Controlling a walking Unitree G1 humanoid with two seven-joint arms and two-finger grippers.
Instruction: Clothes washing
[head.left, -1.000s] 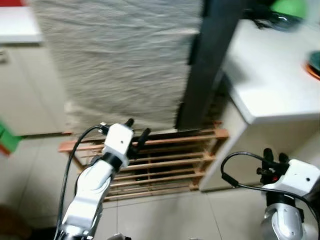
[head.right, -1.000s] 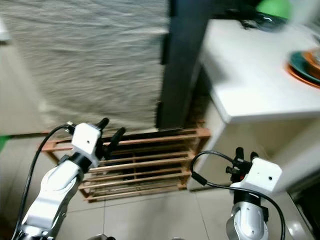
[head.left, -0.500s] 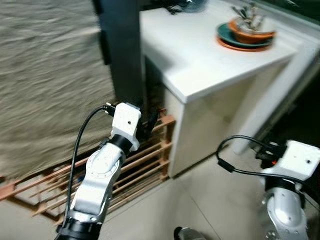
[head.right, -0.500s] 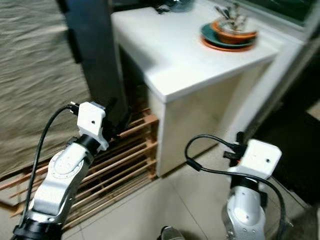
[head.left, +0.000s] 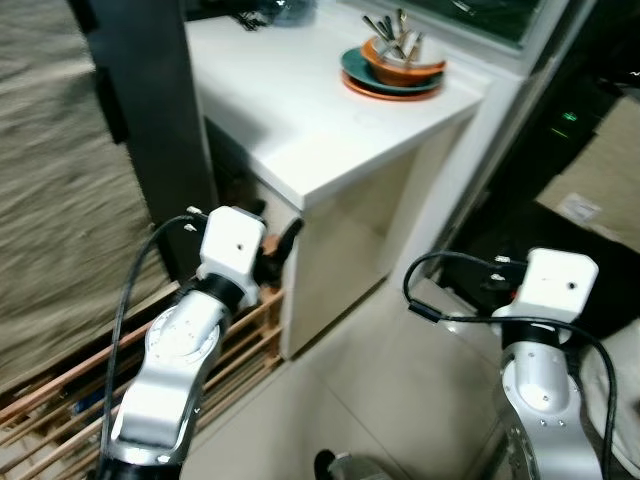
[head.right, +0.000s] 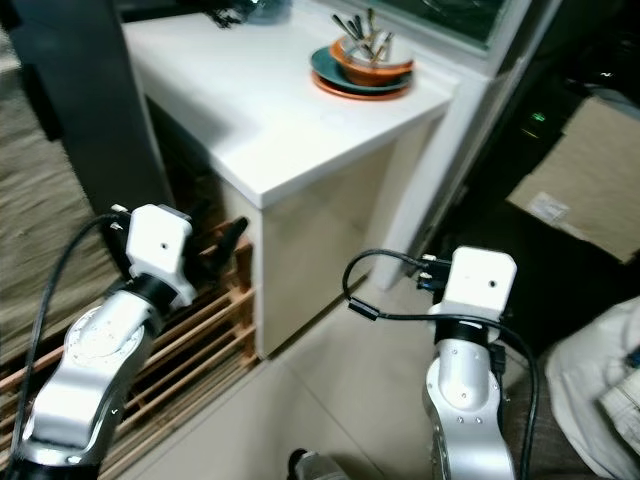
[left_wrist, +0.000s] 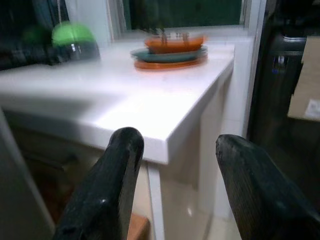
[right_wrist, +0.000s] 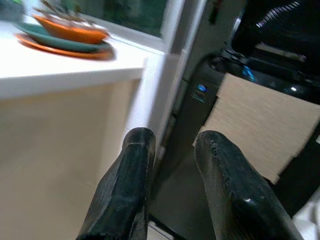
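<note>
A dark appliance (head.left: 568, 117) with a small green light stands at the far right, beyond the white counter (head.left: 300, 110); in the right wrist view its front (right_wrist: 200, 92) glows blue. A pale cloth bundle (head.right: 600, 390) lies at the right edge. My left gripper (head.left: 275, 232) is raised beside the counter's front corner, open with nothing between its fingers (left_wrist: 125, 150). My right gripper (right_wrist: 175, 137) is held low on the right, behind its white wrist housing (head.left: 555, 285), open and holding nothing.
Stacked plates with an orange bowl of utensils (head.left: 395, 65) sit on the counter's far end. A dark post (head.left: 150, 130) and grey woven curtain (head.left: 40, 200) stand at left, above a wooden slatted rack (head.left: 60, 400). A cardboard box (head.right: 590, 170) leans at right. Tiled floor lies ahead.
The whole view has swung to the right: curtain and rack slid off to the left, and the counter, the dark appliance and the box came in. Both arms rose a little.
</note>
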